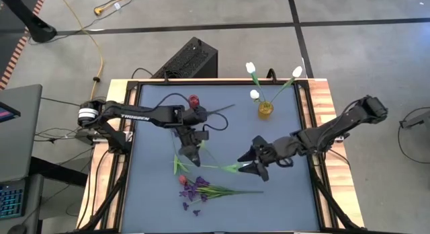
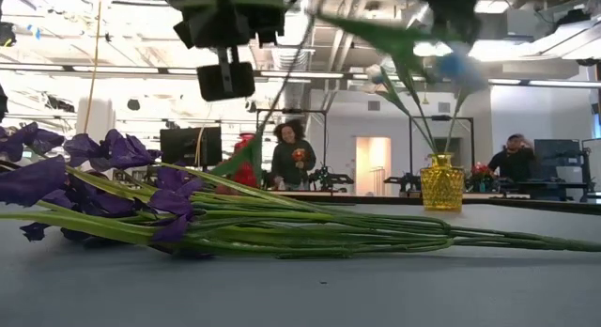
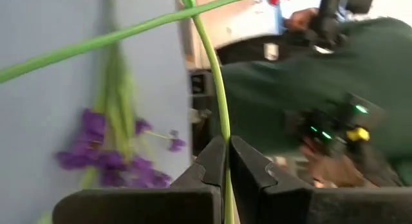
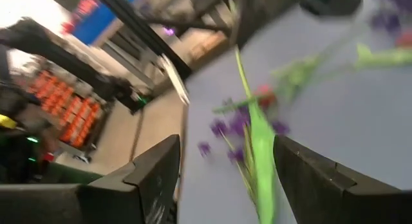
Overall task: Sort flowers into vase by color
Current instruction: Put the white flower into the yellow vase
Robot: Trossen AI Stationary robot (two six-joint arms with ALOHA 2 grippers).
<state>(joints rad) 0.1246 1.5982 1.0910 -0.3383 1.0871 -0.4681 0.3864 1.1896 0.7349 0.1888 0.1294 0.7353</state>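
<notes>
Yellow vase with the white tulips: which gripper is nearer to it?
Right. The right gripper hangs open, well short of the yellow vase; the left gripper, shut on a flower stem, is farther off.

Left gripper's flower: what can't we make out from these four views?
- Bloom colour on the stem held by the left gripper: wrist view crops it; in the high view the right gripper partly covers it.
- Right gripper: contact with the green leaf unclear; motion blur.
- Vase flower heads: low view blurs them.
</notes>
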